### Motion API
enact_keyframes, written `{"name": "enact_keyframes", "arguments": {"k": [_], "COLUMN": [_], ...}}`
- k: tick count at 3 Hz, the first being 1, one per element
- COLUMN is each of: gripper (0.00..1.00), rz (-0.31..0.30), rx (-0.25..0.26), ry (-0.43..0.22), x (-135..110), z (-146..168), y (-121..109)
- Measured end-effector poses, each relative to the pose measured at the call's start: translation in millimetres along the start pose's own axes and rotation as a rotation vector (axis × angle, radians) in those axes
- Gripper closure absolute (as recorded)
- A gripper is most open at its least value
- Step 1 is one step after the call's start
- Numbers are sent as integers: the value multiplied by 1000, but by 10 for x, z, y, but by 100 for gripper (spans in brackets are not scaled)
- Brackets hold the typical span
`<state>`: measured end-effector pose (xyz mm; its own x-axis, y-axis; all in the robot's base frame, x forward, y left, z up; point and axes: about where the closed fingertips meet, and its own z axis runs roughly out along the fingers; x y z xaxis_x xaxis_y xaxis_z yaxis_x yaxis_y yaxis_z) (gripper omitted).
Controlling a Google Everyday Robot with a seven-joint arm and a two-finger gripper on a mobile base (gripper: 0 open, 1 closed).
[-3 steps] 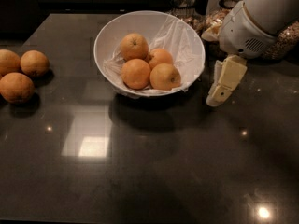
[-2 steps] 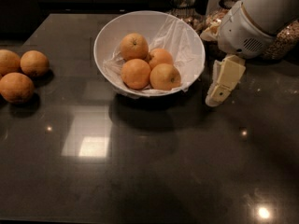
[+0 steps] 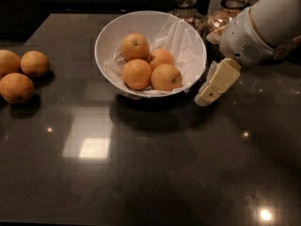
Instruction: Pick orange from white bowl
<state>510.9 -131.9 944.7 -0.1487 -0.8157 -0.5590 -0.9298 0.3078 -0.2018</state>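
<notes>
The white bowl (image 3: 108, 34), lined with crinkled plastic film, stands on the dark table at the back centre. It holds several oranges. The paler orange (image 3: 135, 46), with a small dark stem dot, lies at the bowl's front right, near the rim. My gripper (image 3: 208, 94) hangs from the white arm just right of the bowl, outside its rim and well above the table top. It points down and to the left. It holds nothing that I can see.
Three more oranges (image 3: 21, 74) lie on the table at the left edge. Glass jars of grain (image 3: 188, 1) stand behind the bowl, under and beside my arm (image 3: 268, 25). The dark glossy table (image 3: 155, 173) stretches toward the front.
My gripper has moved slightly left, closer to the bowl's right rim. The bowl and the oranges have not moved.
</notes>
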Motion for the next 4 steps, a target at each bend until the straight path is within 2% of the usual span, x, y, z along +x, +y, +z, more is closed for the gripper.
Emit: {"name": "enact_keyframes", "arguments": {"k": [1,2,4], "gripper": [0,0,0], "rz": [89,171,197], "rx": [62,126,128], "ry": [-50,-38,-45], "x": [-129,-387,-389], "z": [59,200,277], "y": [-112,-241,-243]}}
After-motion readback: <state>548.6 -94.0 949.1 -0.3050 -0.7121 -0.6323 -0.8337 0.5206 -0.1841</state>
